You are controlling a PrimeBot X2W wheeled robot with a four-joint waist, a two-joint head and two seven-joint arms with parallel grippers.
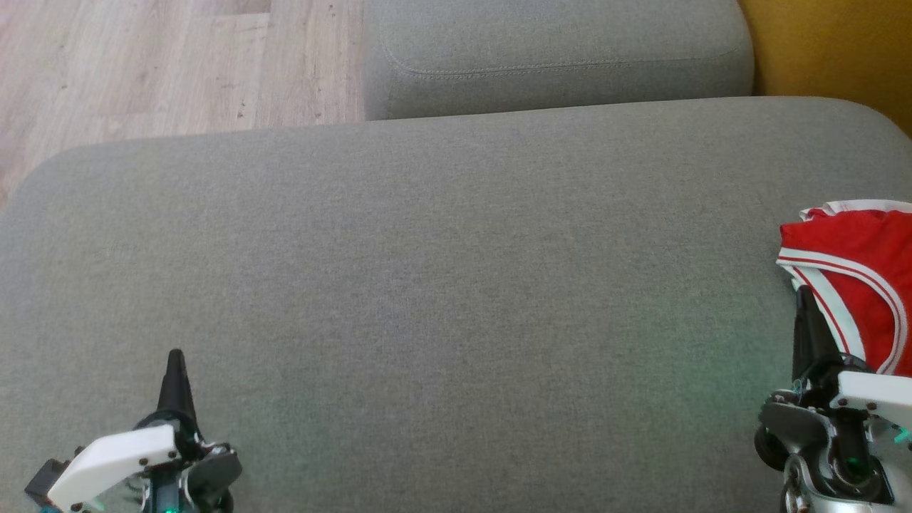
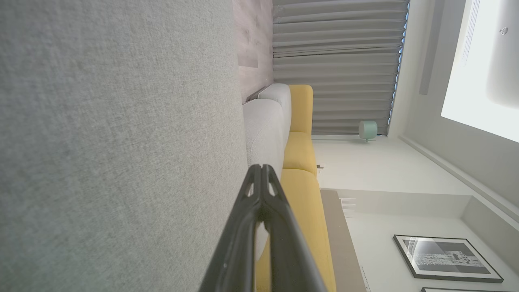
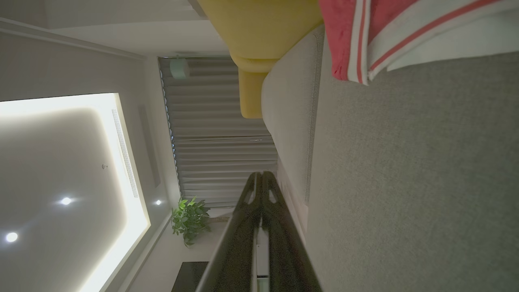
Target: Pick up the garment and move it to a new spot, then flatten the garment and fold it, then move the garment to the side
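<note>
The garment (image 1: 858, 260) is showing bright red with white-and-red stripes. The sofa (image 1: 427, 285) is looking grey and the floor (image 1: 142, 64) pale brown.

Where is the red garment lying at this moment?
In the head view the garment lies on the grey sofa cushion at the robot's far right, beside the tip of the right gripper, partly cut off by the frame.

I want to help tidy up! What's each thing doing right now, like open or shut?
shirt: lying bunched on the sofa, not held.
left hand: shut, empty.
right hand: shut, empty, beside the shirt.
curtains: drawn shut.
ceiling light: on.
</note>
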